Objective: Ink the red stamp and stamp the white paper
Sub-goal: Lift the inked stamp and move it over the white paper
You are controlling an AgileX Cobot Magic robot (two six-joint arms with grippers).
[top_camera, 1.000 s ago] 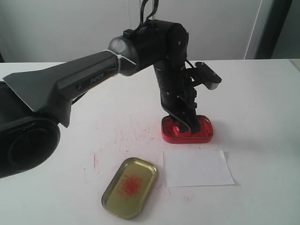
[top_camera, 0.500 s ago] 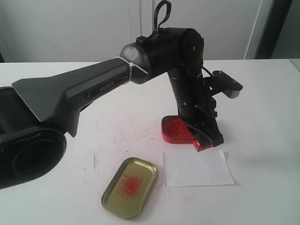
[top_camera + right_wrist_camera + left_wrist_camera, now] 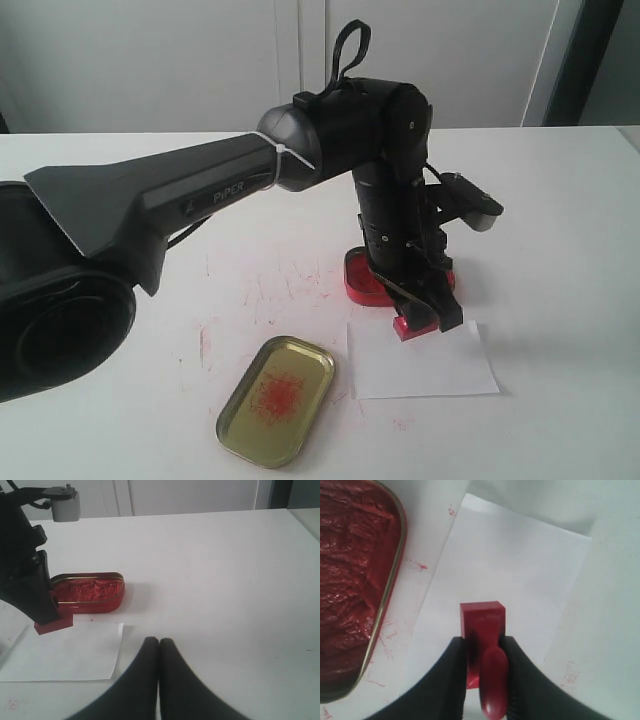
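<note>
My left gripper [image 3: 420, 318] is shut on the red stamp [image 3: 414, 327], base down, over the far edge of the white paper [image 3: 425, 362]. The left wrist view shows the stamp [image 3: 483, 625] clamped between both black fingers [image 3: 456, 655] above the paper [image 3: 520, 565]; whether the base touches the sheet I cannot tell. The red ink tin [image 3: 362, 280] lies just behind the paper, partly hidden by the arm. In the right wrist view the stamp [image 3: 53, 625], paper [image 3: 70, 652] and tin [image 3: 95, 592] show ahead, and my right gripper [image 3: 159, 641] is shut and empty.
A gold oval tin lid [image 3: 277, 399] with a red smudge lies at the front, left of the paper. Red scratch marks [image 3: 275, 290] streak the white tabletop. The left arm's long black link [image 3: 180, 195] spans the left half of the exterior view.
The left gripper lifted the stamp out of the ink tin, swung toward the front, and now sits lower over the paper's far edge.
</note>
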